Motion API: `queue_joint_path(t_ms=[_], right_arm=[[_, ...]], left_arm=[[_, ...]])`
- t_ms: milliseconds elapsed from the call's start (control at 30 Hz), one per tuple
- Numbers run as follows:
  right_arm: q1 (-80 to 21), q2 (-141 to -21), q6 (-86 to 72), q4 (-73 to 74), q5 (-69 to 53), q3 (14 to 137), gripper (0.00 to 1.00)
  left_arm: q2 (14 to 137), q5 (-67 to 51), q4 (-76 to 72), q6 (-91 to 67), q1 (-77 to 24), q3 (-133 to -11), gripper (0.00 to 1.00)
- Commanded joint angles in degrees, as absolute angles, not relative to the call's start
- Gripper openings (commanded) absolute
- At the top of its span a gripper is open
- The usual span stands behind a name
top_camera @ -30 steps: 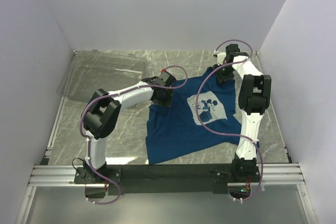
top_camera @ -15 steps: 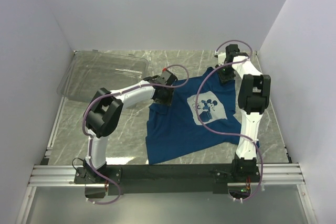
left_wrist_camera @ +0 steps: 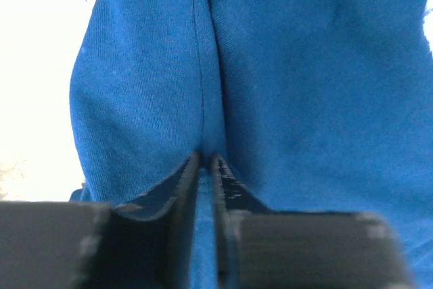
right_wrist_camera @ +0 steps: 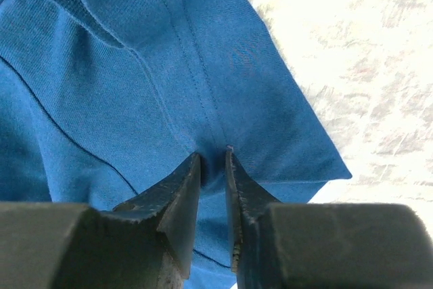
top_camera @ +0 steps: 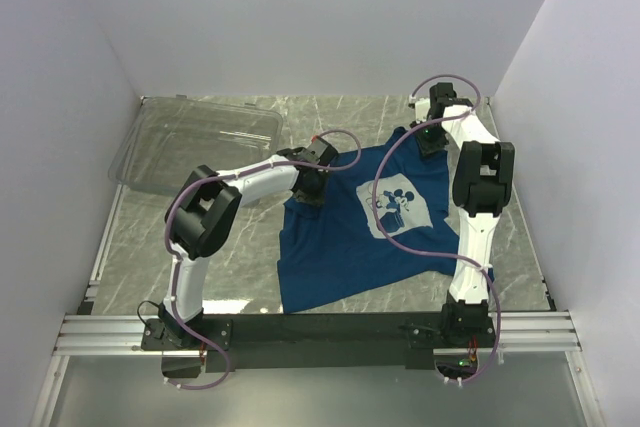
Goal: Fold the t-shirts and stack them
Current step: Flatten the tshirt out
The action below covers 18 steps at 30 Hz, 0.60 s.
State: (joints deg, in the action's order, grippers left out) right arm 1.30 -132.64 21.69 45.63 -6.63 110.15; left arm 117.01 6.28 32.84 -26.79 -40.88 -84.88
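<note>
The dark blue short-sleeved cotton t-shirt (top_camera: 330,257) lies spread print-up on the grey marbled desk (top_camera: 250,262). My left arm bends at the elbow and reaches across, with my left gripper (left_wrist_camera: 206,160) pinched on a fold at the shirt's left edge. My right arm stretches far forward, and my right gripper (right_wrist_camera: 213,156) is clamped on a stitched seam at its far corner.

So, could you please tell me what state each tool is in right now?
Left tool: closed on the dark blue t-shirt.
Right tool: closed on the same t-shirt.
</note>
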Motion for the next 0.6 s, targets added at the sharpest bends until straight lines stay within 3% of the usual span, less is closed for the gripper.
queue_joint_path(t_ms=[0, 67, 100, 233, 567], right_arm=[[1.7, -134.2, 21.4, 46.3, -6.1, 112.9, 0.27], [1.7, -134.4, 21.6, 46.6, -6.2, 113.3, 0.24], [1.8, -134.4, 21.6, 47.0, -6.2, 113.6, 0.17], [2.2, -132.2, 21.5, 46.3, -7.1, 113.4, 0.01], [4.9, -125.1, 21.6, 45.7, -11.5, 111.8, 0.00]], left_arm=[[116.4, 6.0, 33.0, -25.8, -40.9, -86.0, 0.14], [115.8, 6.2, 33.1, -25.7, -41.0, -86.2, 0.02], [115.2, 6.4, 33.2, -25.6, -41.0, -86.6, 0.00], [113.3, 7.8, 33.6, -25.2, -40.9, -87.5, 0.00], [109.7, 8.5, 33.2, -24.3, -37.8, -90.3, 0.00]])
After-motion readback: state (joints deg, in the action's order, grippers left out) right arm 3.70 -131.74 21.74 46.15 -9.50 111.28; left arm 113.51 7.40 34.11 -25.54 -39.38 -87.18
